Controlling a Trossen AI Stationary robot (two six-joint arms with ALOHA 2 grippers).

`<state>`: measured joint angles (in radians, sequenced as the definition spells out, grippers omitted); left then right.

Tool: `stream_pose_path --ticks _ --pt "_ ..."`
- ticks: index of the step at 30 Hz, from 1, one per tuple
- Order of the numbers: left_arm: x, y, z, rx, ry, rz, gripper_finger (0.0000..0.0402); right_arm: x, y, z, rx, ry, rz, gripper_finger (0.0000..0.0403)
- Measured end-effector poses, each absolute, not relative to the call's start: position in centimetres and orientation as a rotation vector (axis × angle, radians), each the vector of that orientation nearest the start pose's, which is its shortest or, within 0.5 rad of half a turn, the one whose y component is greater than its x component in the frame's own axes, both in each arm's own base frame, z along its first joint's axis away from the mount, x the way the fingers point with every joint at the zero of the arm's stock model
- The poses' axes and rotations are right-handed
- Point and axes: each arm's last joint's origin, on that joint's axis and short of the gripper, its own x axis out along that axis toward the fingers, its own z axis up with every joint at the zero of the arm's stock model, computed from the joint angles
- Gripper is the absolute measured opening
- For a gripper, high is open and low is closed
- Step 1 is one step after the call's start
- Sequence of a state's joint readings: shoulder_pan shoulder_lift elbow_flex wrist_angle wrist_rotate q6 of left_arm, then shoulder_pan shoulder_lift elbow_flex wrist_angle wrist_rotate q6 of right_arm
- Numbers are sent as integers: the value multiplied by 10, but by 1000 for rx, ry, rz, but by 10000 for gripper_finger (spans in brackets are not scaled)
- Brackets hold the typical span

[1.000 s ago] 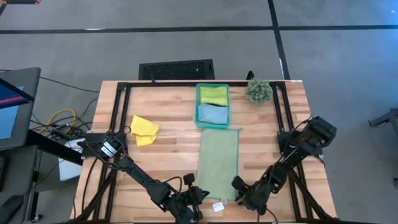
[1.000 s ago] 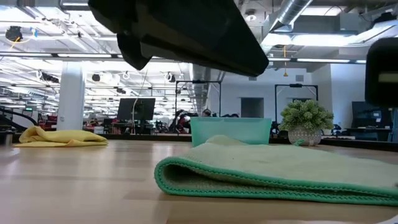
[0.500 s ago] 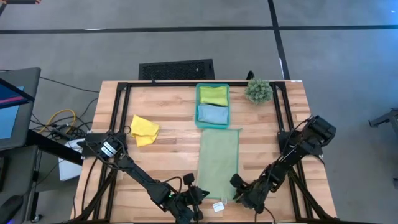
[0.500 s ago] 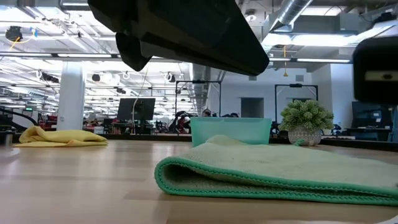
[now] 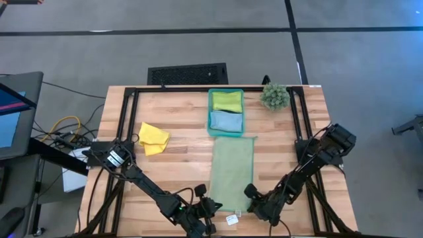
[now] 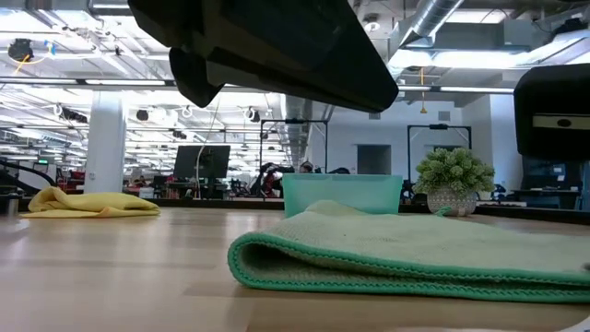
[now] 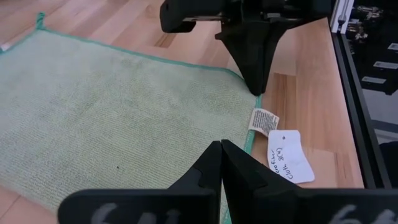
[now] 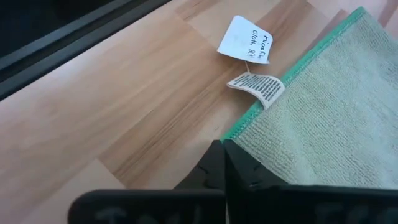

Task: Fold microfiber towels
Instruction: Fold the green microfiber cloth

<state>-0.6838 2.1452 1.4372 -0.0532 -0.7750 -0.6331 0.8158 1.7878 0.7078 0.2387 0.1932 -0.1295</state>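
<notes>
The pale green towel (image 5: 231, 173) lies flat on the table, folded double into a long strip that runs from the bin to the near edge. Its fold shows in the low view (image 6: 241, 260). My left gripper (image 5: 210, 206) is shut above the strip's near left part (image 7: 124, 118). My right gripper (image 5: 250, 197) is shut at the strip's near right corner (image 8: 249, 127), beside two white tags (image 8: 249, 38). The yellow towel (image 5: 153, 137) lies crumpled at the left. The lime green towel (image 5: 227, 100) and the light blue towel (image 5: 225, 121) lie in the bin. My right gripper's shut fingertips (image 7: 256, 87) point down at the pale green towel's near right corner (image 7: 252, 102), next to the tags. I cannot tell whether they touch the cloth. My left gripper's shut fingertips (image 7: 221, 152) stand over the towel; no touch shows.
The teal bin (image 5: 211, 112) stands at the far middle with the spiky plant (image 5: 274, 96) to its right. Black frame rails (image 5: 125, 125) run along the table's left and right sides. Bare wood lies between the yellow towel and the strip.
My right gripper has gone a little toward the table's far side, closer to the pale green towel's near right corner. The towel has stayed where it was.
</notes>
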Motion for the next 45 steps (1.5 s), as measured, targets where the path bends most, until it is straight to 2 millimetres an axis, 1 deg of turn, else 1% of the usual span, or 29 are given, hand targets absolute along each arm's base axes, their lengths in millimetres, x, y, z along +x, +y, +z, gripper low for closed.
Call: stream_pose_path --ticks 3,7,12,14,17,24,29,34,45 --pt "364 -270 150 -108 507 256 0 214 222 105 -536 709 639 17" --pt "364 -270 150 -108 507 256 0 208 224 115 -554 681 599 28" --pt "364 -270 150 -108 508 257 0 200 225 130 -547 668 580 18" --pt "364 -270 150 -108 508 256 0 199 224 132 -535 673 577 15" --pt "363 -270 150 -108 514 251 0 198 224 130 -538 688 580 14" --pt "358 -269 145 -110 569 274 0 198 226 113 -565 746 599 27" --pt "357 -267 143 -121 583 290 0 201 223 114 -530 752 582 26" --pt "357 -267 143 -121 583 291 0 198 227 116 -512 737 605 31" --pt "357 -267 143 -125 583 291 0 197 228 116 -432 770 616 79"
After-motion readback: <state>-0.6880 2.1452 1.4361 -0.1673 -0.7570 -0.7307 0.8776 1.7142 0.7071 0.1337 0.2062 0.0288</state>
